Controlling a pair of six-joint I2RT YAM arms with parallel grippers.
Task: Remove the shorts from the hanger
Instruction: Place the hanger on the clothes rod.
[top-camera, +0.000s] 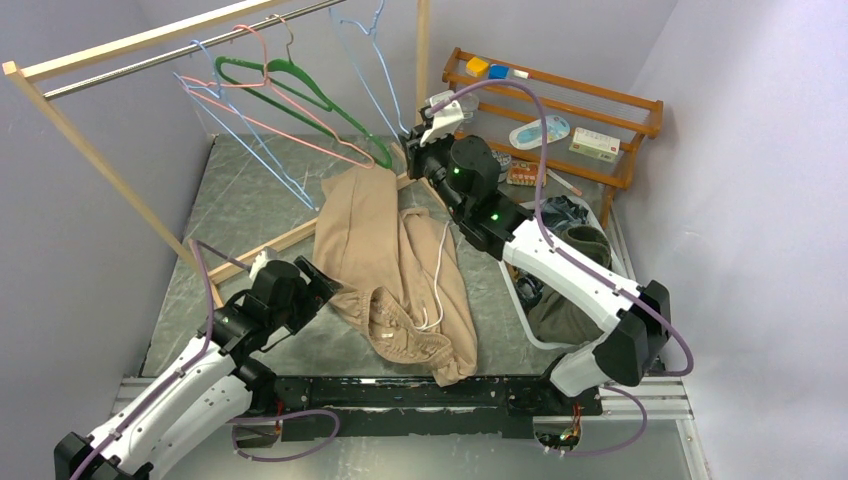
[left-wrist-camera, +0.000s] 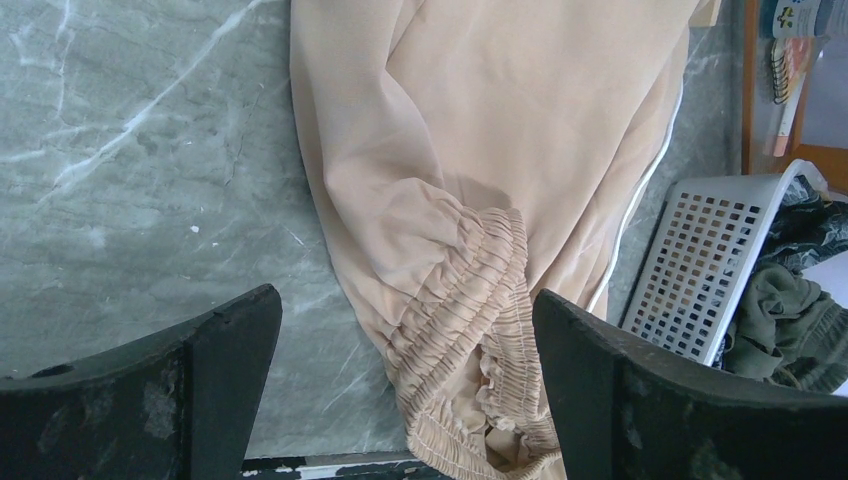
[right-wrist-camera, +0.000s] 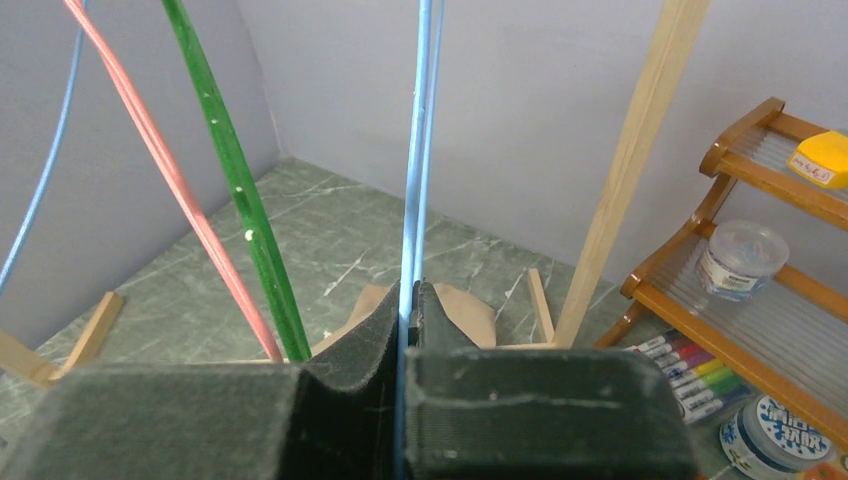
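The tan shorts (top-camera: 390, 270) lie on the table (top-camera: 250, 200). At their 8 o'clock the left gripper (left-wrist-camera: 405, 310) is spread wide. At 1 o'clock the right gripper (right-wrist-camera: 408, 310) pinches a blue hanger (right-wrist-camera: 420, 150).

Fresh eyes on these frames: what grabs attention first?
The light beige shorts sprawl across the middle of the table, and the open left hand hovers over their elastic waistband at the near edge. At the back, the right hand is shut on a light blue hanger hanging from the rack, beside a pink hanger and a green hanger.
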